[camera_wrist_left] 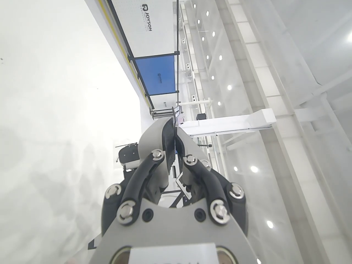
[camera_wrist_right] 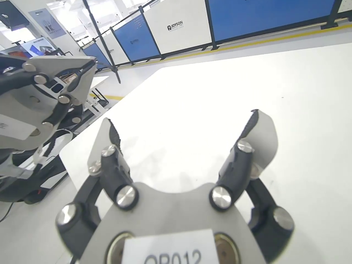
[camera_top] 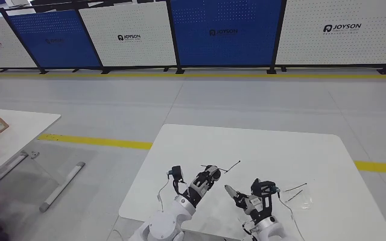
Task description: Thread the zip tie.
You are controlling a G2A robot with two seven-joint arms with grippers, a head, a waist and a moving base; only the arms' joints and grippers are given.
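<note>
Between the pressed-together fingers of the left tool [camera_wrist_left: 174, 124], a thin black plastic zip tie [camera_top: 222, 167] was clamped. Its strip ran out from the fingertips above the white rectangular surface [camera_top: 259, 144] and ended in a small head well beyond that tool. From the left wrist, a short black sliver of it stuck out just past the fingertips. Just beside the left tool, to its right, the right tool [camera_wrist_right: 183, 118] hung well above the surface with its fingers spread wide apart. Farther out, on the right tool's far side, a few loose black zip ties [camera_top: 295, 189] lay on the surface, touching or just beside what looked like a clear plastic wrapper [camera_top: 304, 200], well apart from the left tool.
</note>
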